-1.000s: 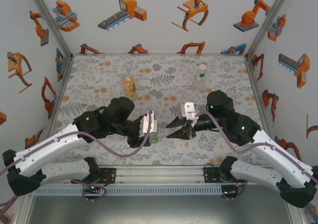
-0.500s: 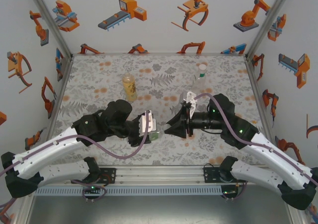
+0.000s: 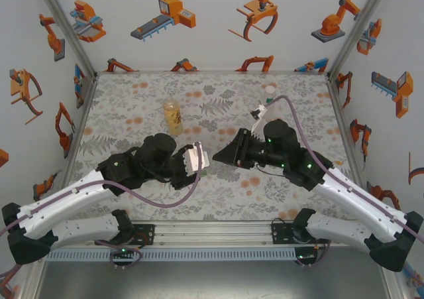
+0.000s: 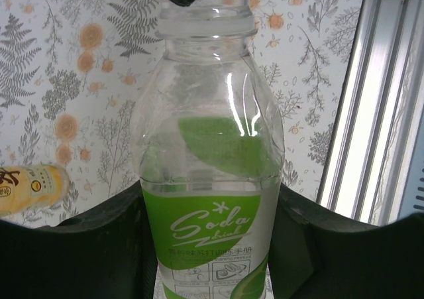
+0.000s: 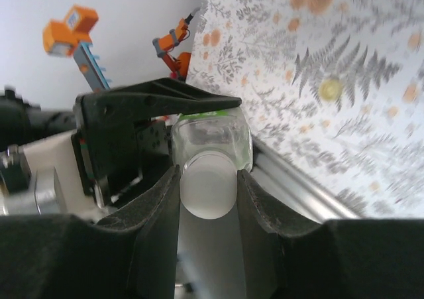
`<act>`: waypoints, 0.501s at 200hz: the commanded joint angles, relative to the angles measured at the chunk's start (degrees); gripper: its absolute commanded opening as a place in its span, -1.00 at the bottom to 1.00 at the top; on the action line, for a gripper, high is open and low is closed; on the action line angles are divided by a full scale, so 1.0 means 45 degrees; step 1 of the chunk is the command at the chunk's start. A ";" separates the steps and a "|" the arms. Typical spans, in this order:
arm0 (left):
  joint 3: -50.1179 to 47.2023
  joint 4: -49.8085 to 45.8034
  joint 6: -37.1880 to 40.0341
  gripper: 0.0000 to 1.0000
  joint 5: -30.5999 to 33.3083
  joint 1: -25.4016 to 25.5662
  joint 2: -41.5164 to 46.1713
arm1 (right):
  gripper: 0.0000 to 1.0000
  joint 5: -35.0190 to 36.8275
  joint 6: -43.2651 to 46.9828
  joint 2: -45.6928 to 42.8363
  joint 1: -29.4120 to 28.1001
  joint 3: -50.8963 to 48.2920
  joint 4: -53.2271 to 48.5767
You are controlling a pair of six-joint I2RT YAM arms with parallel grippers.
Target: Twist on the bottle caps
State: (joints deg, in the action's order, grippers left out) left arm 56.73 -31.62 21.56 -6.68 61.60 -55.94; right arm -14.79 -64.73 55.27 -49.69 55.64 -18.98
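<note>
My left gripper [image 4: 209, 209] is shut on a clear bottle with a green label [image 4: 211, 179], holding it by the body, tilted toward the right arm. It is held in the air above table centre, with the left gripper [image 3: 203, 166] around it. My right gripper [image 5: 209, 179] is shut on a pale white bottle cap [image 5: 208, 186], pressed against the bottle's mouth [image 5: 212, 136]. From above, the right gripper [image 3: 222, 156] meets the neck from the right. An amber bottle [image 3: 172, 115] stands upright behind. A slim clear bottle [image 3: 267, 99] stands at the back right, partly behind the right arm.
The amber bottle [image 4: 30, 189] also lies at the left edge of the left wrist view. The aluminium rail [image 3: 212, 236] runs along the near table edge, seen close by the held bottle [image 4: 371, 113]. Patterned walls enclose three sides.
The right wrist has turned about the bottle neck with the cap in its grip, and its arm has swung toward the back. The left gripper and bottle have shifted slightly.
</note>
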 commanded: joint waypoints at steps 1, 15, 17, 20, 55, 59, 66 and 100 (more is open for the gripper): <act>0.0479 0.2998 0.0013 -1.00 -0.0652 0.0137 0.0105 | -1.00 0.0568 -0.4300 0.0237 -0.0201 -0.0316 -0.1210; 0.0509 0.3057 -0.0002 -1.00 -0.0590 0.0137 0.0015 | -1.00 0.0820 -0.4886 0.0068 -0.0279 -0.0564 -0.0279; 0.0521 0.3060 -0.0005 -1.00 -0.0597 0.0138 0.0011 | -1.00 0.0863 -0.4882 0.0064 -0.0284 -0.0551 -0.0236; 0.0536 0.3078 -0.0009 -1.00 -0.0605 0.0123 -0.0004 | -1.00 0.0913 -0.4845 0.0063 -0.0285 -0.0479 -0.0228; 0.0470 0.3251 -0.0065 -1.00 -0.0893 0.0130 -0.0129 | -1.00 0.1625 -0.3220 -0.0102 -0.0327 0.0179 -0.0123; 0.0479 0.3263 -0.0082 -1.00 -0.0935 0.0138 -0.0128 | -1.00 0.1700 -0.2920 -0.0144 -0.0327 0.0221 -0.0063; 0.0459 0.3261 -0.0104 -1.00 -0.0992 0.0124 -0.0109 | -1.00 0.1774 -0.2476 -0.0207 -0.0325 0.0283 -0.0067; 0.0323 0.3176 -0.0230 -1.00 -0.1032 0.0131 0.0043 | -1.00 0.2098 -0.0246 -0.0559 -0.0315 0.0792 -0.0157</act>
State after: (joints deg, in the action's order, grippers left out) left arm 56.73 -26.81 21.37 -5.48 61.45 -56.86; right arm -7.16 -74.06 53.25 -50.35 56.77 -20.36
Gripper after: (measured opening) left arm 0.524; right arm 0.353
